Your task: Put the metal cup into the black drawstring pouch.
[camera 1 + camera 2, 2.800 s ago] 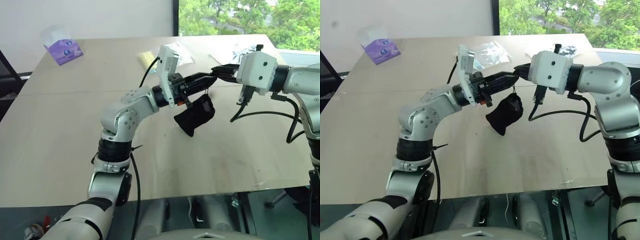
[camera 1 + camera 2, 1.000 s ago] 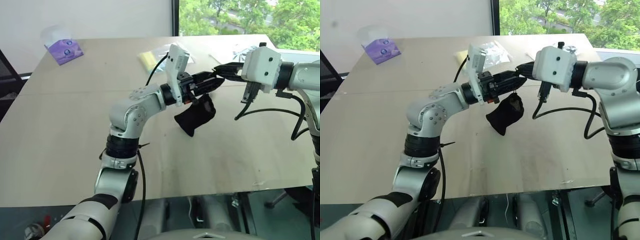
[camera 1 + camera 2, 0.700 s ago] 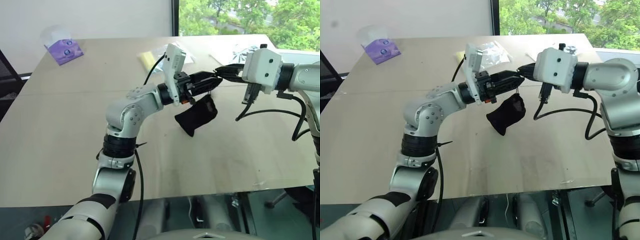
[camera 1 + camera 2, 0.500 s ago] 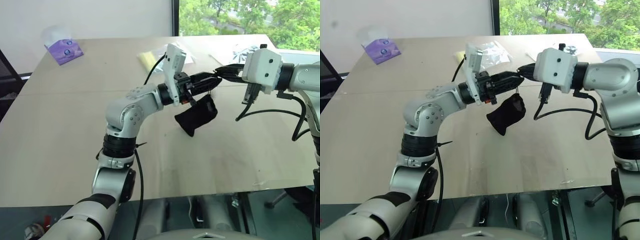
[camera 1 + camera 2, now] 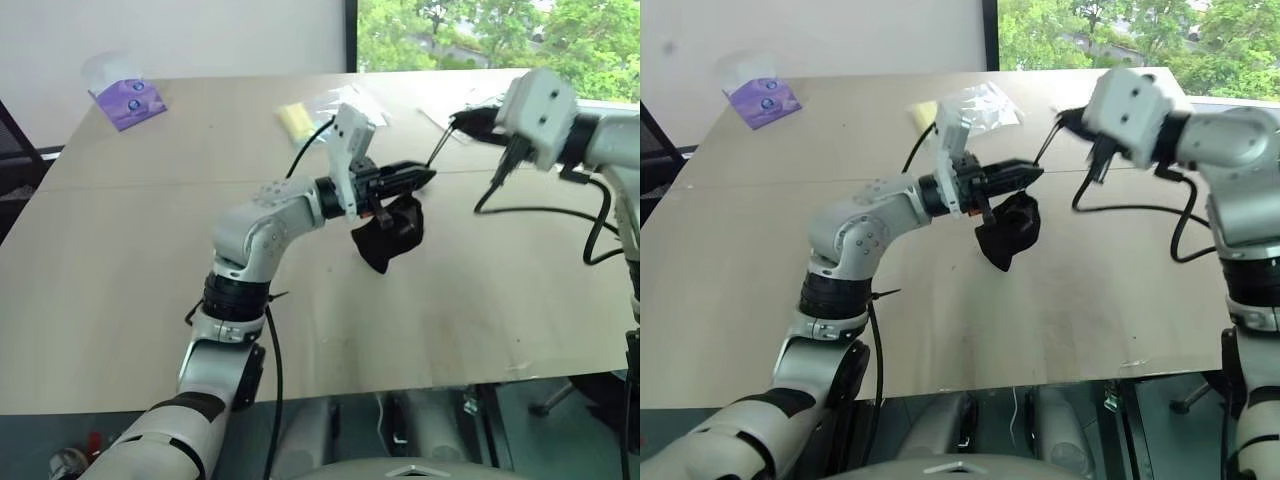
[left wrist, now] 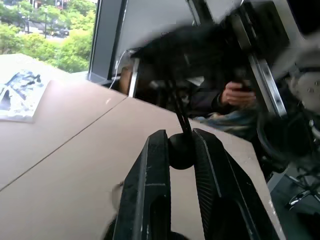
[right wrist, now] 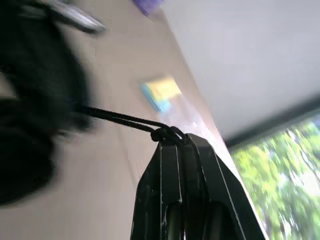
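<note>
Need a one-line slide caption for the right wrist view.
Right gripper shut on the taut drawstring of the black drawstring pouch, above the wooden table.

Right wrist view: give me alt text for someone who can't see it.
The right gripper is shut on the knotted cord of the black pouch, pulled taut above the table. A yellow-and-blue packet lies beyond.

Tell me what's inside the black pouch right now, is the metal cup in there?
The black drawstring pouch looks lumpy, but its fabric hides whatever is inside. No cup can be seen. The left gripper pinches its round cord stopper while the right gripper holds the cord.
</note>
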Available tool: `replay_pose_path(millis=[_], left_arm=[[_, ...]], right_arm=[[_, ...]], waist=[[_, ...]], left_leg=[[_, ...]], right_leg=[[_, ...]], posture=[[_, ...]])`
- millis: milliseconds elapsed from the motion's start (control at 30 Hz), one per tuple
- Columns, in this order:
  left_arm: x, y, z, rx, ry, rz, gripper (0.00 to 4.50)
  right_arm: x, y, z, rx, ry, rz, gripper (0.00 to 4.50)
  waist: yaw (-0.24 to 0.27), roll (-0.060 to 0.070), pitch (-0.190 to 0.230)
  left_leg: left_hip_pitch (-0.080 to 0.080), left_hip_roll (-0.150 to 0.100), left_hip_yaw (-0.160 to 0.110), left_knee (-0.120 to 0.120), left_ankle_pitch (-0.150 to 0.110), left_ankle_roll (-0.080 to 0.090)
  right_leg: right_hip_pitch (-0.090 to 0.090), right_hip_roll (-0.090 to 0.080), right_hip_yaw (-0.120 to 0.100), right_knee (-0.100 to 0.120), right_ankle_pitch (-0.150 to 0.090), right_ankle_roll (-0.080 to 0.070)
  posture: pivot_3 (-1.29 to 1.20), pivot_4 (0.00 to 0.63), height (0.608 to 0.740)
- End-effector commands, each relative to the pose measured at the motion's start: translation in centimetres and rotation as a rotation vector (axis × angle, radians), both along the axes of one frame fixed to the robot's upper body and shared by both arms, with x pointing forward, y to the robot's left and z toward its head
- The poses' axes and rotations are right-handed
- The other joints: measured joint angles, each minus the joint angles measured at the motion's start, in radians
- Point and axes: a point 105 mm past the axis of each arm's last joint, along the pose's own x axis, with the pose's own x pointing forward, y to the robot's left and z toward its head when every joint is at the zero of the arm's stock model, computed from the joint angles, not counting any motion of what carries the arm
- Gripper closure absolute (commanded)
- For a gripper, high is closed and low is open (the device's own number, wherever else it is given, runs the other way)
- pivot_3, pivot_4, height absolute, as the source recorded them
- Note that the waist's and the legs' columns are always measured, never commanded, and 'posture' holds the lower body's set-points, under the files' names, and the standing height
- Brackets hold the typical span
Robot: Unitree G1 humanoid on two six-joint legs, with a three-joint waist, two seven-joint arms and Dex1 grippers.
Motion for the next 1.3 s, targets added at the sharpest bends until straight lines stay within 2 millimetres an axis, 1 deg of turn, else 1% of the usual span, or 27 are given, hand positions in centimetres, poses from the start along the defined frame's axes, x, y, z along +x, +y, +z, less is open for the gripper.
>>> replay_pose_path(millis=[33,100,167,300,467,533,633,700,767,867,933,1000,1033,1100,1133,1200,1267,1300], left_arm=[[0.1,0.8,-1.7,0.064,0.006,0.026,4.36],[0.3,1.7,-3.0,0.094,0.036,0.060,4.36],[0.3,2.3,-3.7,0.115,0.032,0.082,4.36],[0.1,3.1,-4.5,0.128,0.052,0.121,4.36],[0.1,4.2,-5.2,0.165,0.062,0.151,4.36],[0.2,4.6,-5.4,0.181,0.064,0.158,4.36],[0.5,4.7,-5.6,0.198,0.058,0.165,4.36],[0.6,4.5,-5.3,0.195,0.045,0.167,4.36],[0.8,4.3,-4.9,0.187,0.034,0.169,4.36],[0.8,4.1,-4.7,0.167,0.039,0.166,4.36],[0.7,4.2,-4.4,0.139,0.061,0.164,4.36],[0.4,4.6,-3.7,0.098,0.075,0.157,3.33],[0.3,4.9,-3.4,0.087,0.069,0.163,2.99],[-0.2,5.6,-2.8,0.070,0.062,0.178,2.03],[-1.0,6.2,-2.2,0.044,0.066,0.162,1.75],[-2.4,7.3,-1.4,0.015,0.071,0.153,1.75],[-3.4,9.1,-1.5,0.021,0.084,0.194,1.75],[-3.5,10.1,-1.8,0.028,0.087,0.247,1.65]], right_arm=[[1.6,-5.4,3.4,0.106,-0.098,-0.226,4.50],[2.5,-7.9,3.3,0.114,-0.098,-0.330,4.50],[2.9,-9.0,3.0,0.100,-0.096,-0.374,4.50],[3.7,-10.1,1.4,0.112,-0.061,-0.420,4.50],[4.1,-11.6,0.3,0.108,-0.044,-0.479,4.50],[4.1,-11.9,-0.1,0.109,-0.038,-0.487,4.50],[4.1,-11.9,-0.7,0.112,-0.024,-0.484,4.50],[4.0,-11.8,-1.3,0.111,-0.009,-0.476,4.50],[3.7,-10.9,-2.5,0.112,0.046,-0.427,4.50],[2.6,-8.5,-5.3,0.108,0.146,-0.309,4.50],[1.8,-7.3,-7.2,0.116,0.211,-0.267,4.50],[1.2,-6.8,-8.8,0.135,0.261,-0.258,4.50],[0.9,-6.6,-9.6,0.137,0.279,-0.257,4.50],[0.4,-6.2,-10.5,0.139,0.305,-0.258,4.50],[-0.1,-6.0,-11.1,0.140,0.316,-0.259,4.50],[-1.0,-5.8,-11.9,0.126,0.333,-0.259,4.50],[-2.5,-5.6,-13.2,0.131,0.410,-0.228,4.50],[-3.0,-5.8,-13.6,0.123,0.415,-0.236,4.21]], waist=[[0.000,0.000,0.000],[0.000,0.000,0.000],[-0.001,0.000,0.000],[-0.005,0.001,0.000],[-0.002,0.001,0.000],[-0.002,0.001,0.000],[-0.001,0.001,0.000],[0.000,0.001,0.000],[-0.001,0.001,0.000],[0.000,0.001,0.000],[0.000,0.001,0.000],[-0.003,0.001,0.000],[-0.003,0.001,0.000],[-0.004,0.001,0.000],[-0.005,0.001,0.000],[-0.005,0.001,0.000],[-0.003,0.001,0.000],[-0.001,0.001,0.000]], left_leg=[[0.000,0.000,0.000,0.000,0.000,0.000],[0.000,0.000,0.001,0.000,0.000,0.000],[0.000,0.000,0.001,0.000,0.000,0.000],[0.000,0.000,0.001,-0.001,0.000,0.000],[0.000,0.000,0.002,-0.001,0.000,0.000],[0.000,0.000,0.002,-0.001,0.000,0.000],[0.000,0.000,0.002,-0.001,0.000,0.000],[0.000,0.000,0.002,-0.001,0.000,0.000],[0.000,0.000,0.002,-0.001,0.000,0.000],[0.000,0.000,0.001,-0.001,0.000,0.000],[0.000,0.000,0.001,-0.001,0.000,0.000],[0.000,0.000,0.001,0.000,0.000,0.000],[0.000,0.000,0.001,0.000,0.000,0.000],[0.000,0.001,0.001,0.000,0.000,0.000],[0.001,0.001,0.001,0.000,0.000,0.000],[0.000,0.001,0.001,0.000,0.000,0.000],[0.000,0.001,0.001,-0.001,0.000,0.000],[0.000,0.002,0.001,-0.001,0.000,0.000]], right_leg=[[0.000,0.000,0.000,0.000,0.000,0.000],[0.000,0.000,0.000,0.000,0.000,0.000],[0.000,0.000,0.001,0.000,0.000,0.000],[0.000,0.000,0.001,0.000,0.000,0.000],[0.000,0.000,0.002,0.000,0.000,0.000],[0.000,0.000,0.002,0.000,0.000,0.000],[0.000,0.000,0.001,0.000,0.000,0.000],[0.000,0.000,0.001,0.000,0.000,0.000],[0.000,0.000,0.001,0.000,0.000,0.000],[0.000,0.000,0.001,0.000,0.000,0.000],[0.000,0.000,0.001,0.000,0.000,0.000],[0.000,0.000,0.001,0.000,0.000,0.000],[0.000,0.000,0.001,0.001,0.000,0.000],[0.000,0.001,0.001,0.001,0.000,0.000],[0.000,0.001,0.001,0.002,0.000,0.000],[0.000,0.001,0.002,0.001,0.000,0.000],[0.000,0.001,0.001,0.001,0.000,0.000],[0.000,0.001,0.001,0.001,0.000,0.000]], posture=[[0.00,0.150,0.740],[0.00,0.150,0.740],[0.00,0.150,0.740],[0.00,0.150,0.740],[0.00,0.150,0.740],[0.00,0.150,0.740],[0.00,0.150,0.740],[0.00,0.150,0.740],[0.00,0.150,0.740],[0.00,0.150,0.740],[0.00,0.150,0.740],[0.00,0.150,0.740],[0.00,0.150,0.740],[0.00,0.150,0.740],[0.00,0.150,0.740],[0.00,0.150,0.740],[0.00,0.150,0.740],[0.00,0.150,0.740]])
